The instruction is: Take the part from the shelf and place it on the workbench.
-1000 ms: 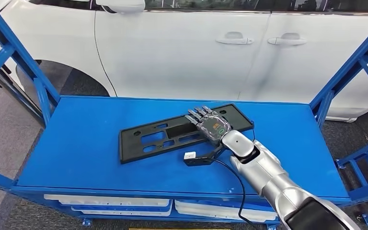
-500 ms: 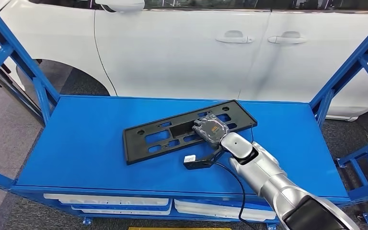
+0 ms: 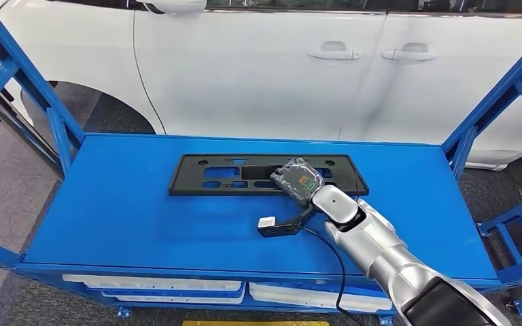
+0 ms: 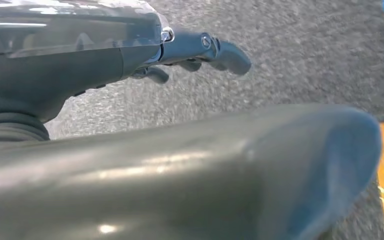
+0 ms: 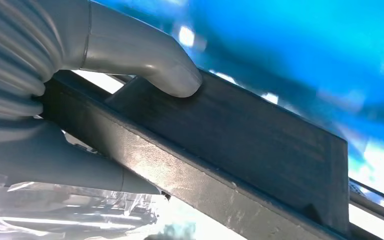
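Note:
The part (image 3: 231, 175) is a long flat black plastic frame with several cut-outs. It lies level and parallel to the far edge of the blue shelf top (image 3: 122, 217). My right hand (image 3: 298, 178) grips it near its right half, fingers curled over the frame. In the right wrist view the thumb (image 5: 145, 55) presses on the part's (image 5: 260, 150) dark surface, with the bar held against the palm. My left hand (image 4: 80, 55) hangs over grey floor, fingers loosely extended, holding nothing.
A white car (image 3: 258, 68) stands close behind the shelf. Blue frame uprights rise at the left (image 3: 54, 122) and the right (image 3: 496, 102). White trays (image 3: 156, 285) sit on the level below. A black wrist camera with its cable (image 3: 282, 225) hangs by my right forearm.
My right hand's fingers went from stretched flat on the part to curled around it. The part swung from a slant to parallel with the shelf's far edge.

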`<state>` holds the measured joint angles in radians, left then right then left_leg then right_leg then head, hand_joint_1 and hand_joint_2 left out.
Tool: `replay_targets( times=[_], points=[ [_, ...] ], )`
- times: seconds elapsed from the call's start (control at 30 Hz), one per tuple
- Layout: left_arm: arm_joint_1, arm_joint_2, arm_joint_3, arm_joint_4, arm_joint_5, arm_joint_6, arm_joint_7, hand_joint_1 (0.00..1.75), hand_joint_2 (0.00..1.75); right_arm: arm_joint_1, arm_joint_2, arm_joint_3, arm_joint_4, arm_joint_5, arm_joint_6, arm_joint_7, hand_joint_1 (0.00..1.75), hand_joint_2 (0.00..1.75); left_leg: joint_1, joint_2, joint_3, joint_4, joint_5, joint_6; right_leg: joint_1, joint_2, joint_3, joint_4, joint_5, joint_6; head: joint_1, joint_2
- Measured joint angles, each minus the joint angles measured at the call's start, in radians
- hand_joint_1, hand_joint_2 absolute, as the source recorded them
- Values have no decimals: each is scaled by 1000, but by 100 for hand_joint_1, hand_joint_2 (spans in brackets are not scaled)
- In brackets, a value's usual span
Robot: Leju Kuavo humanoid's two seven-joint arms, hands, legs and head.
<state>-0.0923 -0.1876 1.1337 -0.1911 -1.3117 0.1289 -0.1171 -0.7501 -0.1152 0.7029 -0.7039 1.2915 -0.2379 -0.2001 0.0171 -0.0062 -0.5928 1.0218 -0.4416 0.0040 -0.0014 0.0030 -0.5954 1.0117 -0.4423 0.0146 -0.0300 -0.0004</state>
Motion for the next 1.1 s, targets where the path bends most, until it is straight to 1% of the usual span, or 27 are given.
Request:
replay_targets(
  times=[0.03, 0.07, 0.1, 0.17, 0.2, 0.23, 0.27, 0.33, 0.37, 0.4, 0.43, 0.47, 0.53, 0.57, 0.6, 0.67, 0.7, 0.73, 0.77, 0.8, 0.83, 0.87, 0.9, 0.93, 1.03, 1.07, 1.1],
  points=[
    [0, 0, 0, 0, 0, 0, 0, 0, 0, -2, -4, -2, -19, -6, 4, -1, 174, 175, 0, 0, 0, -3, 3, 7, -2, 0, -5, 10, -9, 5, 0, 0],
    [-1, 1, 0, 0, 1, 1, -1, 0, 0, -7, -9, -4, -40, -14, 8, -3, 173, 175, 1, 0, 0, -6, 5, 12, -4, -1, -17, 38, -28, 10, 0, 0],
    [-1, 1, 0, 0, 1, 1, -1, 0, 0, -13, -14, -7, -61, -24, 14, -6, 173, 175, 3, 0, 0, -7, 7, 16, -5, -1, -39, 87, -56, 14, 0, 0],
    [-1, 1, 0, 0, 0, 1, -2, 0, 0, -25, -21, -13, -102, -42, 27, -12, 173, 175, 2, 1, -1, -7, 7, 20, -6, -1, -103, 223, -117, 20, 0, 0],
    [-1, 1, 0, 0, 0, 0, -2, 0, 0, -30, -26, -17, -123, -51, 35, -15, 173, 175, 2, 1, -1, -7, 6, 20, -7, -2, -129, 275, -130, 22, 0, 0],
    [-1, 1, 0, 0, 0, 0, -2, 0, 0, -34, -30, -21, -147, -58, 43, -18, 173, 175, 2, 0, 0, -6, 5, 21, -7, -2, -139, 293, -124, 22, 0, 0],
    [-1, 1, 0, 0, 0, 0, -2, 0, 0, -38, -35, -26, -172, -65, 52, -21, 172, 175, 2, -1, 1, -5, 4, 21, -8, -2, -130, 267, -99, 20, 0, 0],
    [-1, 1, 0, 0, -1, 0, -3, 0, 0, -52, -44, -38, -222, -79, 68, -27, 171, 175, 1, -4, 3, -4, 1, 18, -7, -2, -73, 134, -25, 11, 0, 0],
    [-1, 1, 0, 0, -2, 0, -4, 0, 0, -62, -49, -45, -246, -87, 79, -31, 171, 175, 0, -4, 2, -2, -1, 15, -4, -2, -45, 69, 0, 6, 0, 0],
    [-2, 1, 0, 0, -2, -1, -6, 0, 0, -72, -52, -50, -268, -95, 90, -36, 171, 175, -1, -4, 0, -1, -2, 11, -1, -1, -29, 27, 12, 1, 0, 0],
    [-2, 1, 0, 0, -3, -2, -9, 0, 0, -82, -56, -55, -288, -107, 103, -44, 171, 175, -2, -3, -2, -1, -2, 6, 2, 0, -22, 8, 13, -2, 0, 0],
    [-2, 1, 0, 0, -5, -3, -13, 0, 0, -90, -59, -58, -306, -125, 116, -55, 172, 175, -3, -3, -4, -1, -1, 1, 5, 0, -23, 4, 12, -6, 0, 0],
    [-2, 0, -1, 0, -8, -4, -21, 0, 0, -103, -67, -69, -342, -189, 151, -85, 173, 175, -3, -2, -6, 2, -8, -10, 0, 0, -20, -2, 14, -15, 0, 0],
    [-2, 0, -2, 0, -10, -5, -24, 0, 0, -110, -71, -78, -361, -238, 173, -103, 174, 175, -3, -1, -14, 22, -21, -15, -3, -1, -17, -7, 16, -20, 0, 0],
    [-2, 1, -2, 0, -11, -5, -26, 0, 0, -116, -74, -88, -381, -294, 196, -120, 174, 175, -2, 0, -32, 63, -46, -19, -6, -2, -14, -10, 17, -26, 0, 0],
    [-3, 1, -2, 0, -12, -6, -28, 0, 87, -125, -80, -108, -422, -409, 239, -152, 174, 175, -1, 1, -92, 195, -107, -26, -4, -2, -13, -11, 16, -32, 0, 0],
    [-3, 1, -3, 0, -13, -5, -28, 0, 131, -127, -83, -117, -441, -459, 258, -165, 174, 175, 0, 1, -121, 254, -127, -28, -3, -2, -12, -10, 15, -33, 0, 0],
    [-3, 1, -3, 0, -13, -5, -29, 0, 175, -127, -86, -126, -460, -508, 278, -175, 173, 175, 0, 1, -137, 283, -128, -29, -3, -2, -11, -9, 14, -33, 0, 0],
    [-3, 1, -3, 0, -13, -4, -30, 0, 175, -127, -89, -136, -478, -554, 296, -184, 173, 175, 0, 1, -135, 274, -109, -29, -3, -2, -10, -8, 12, -33, 0, 0],
    [-3, 1, -3, 0, -13, -3, -31, 0, 175, -128, -92, -148, -497, -601, 315, -191, 173, 175, 0, 1, -114, 224, -74, -27, -3, -1, -9, -5, 9, -31, 0, 0],
    [-3, 1, -3, 0, -13, -2, -32, 0, 175, -129, -94, -160, -515, -648, 334, -197, 173, 175, 0, 1, -85, 155, -35, -25, -3, -1, -8, -1, 6, -29, 0, 0],
    [-4, 1, -3, 0, -12, -1, -33, 0, 175, -132, -95, -173, -532, -695, 352, -202, 173, 175, -1, 1, -56, 92, -9, -22, -1, 0, -9, 4, 2, -25, 0, 0],
    [-4, 1, -3, 0, -11, 1, -33, 0, 175, -135, -96, -185, -547, -742, 373, -206, 173, 175, -2, 1, -35, 45, 5, -18, 1, 1, -12, 9, 0, -21, 0, 0],
    [-5, 1, -3, 0, -10, 3, -34, 0, 175, -139, -96, -196, -560, -795, 397, -208, 174, 175, -3, 0, -26, 23, 7, -13, 3, 2, -15, 12, -1, -17, 0, 0],
    [-5, 1, -2, 0, -6, 8, -40, 0, 175, -148, -96, -227, -596, -953, 467, -209, 174, 175, -2, -2, -22, 10, 6, 4, 3, 2, -20, 14, -3, -3, 0, 0],
    [-5, 1, -2, 0, -4, 9, -44, 0, 175, -151, -96, -238, -606, -1000, 487, -209, 174, 175, -1, -2, -20, 5, 9, 10, 2, 2, -25, 29, -15, 3, 0, 0],
    [-6, 1, -2, 0, -3, 9, -49, 0, 175, -155, -97, -249, -615, -1046, 509, -207, 174, 175, 1, -2, -18, 1, 11, 14, 0, 2, -39, 62, -36, 7, 0, 0]
  ],
)
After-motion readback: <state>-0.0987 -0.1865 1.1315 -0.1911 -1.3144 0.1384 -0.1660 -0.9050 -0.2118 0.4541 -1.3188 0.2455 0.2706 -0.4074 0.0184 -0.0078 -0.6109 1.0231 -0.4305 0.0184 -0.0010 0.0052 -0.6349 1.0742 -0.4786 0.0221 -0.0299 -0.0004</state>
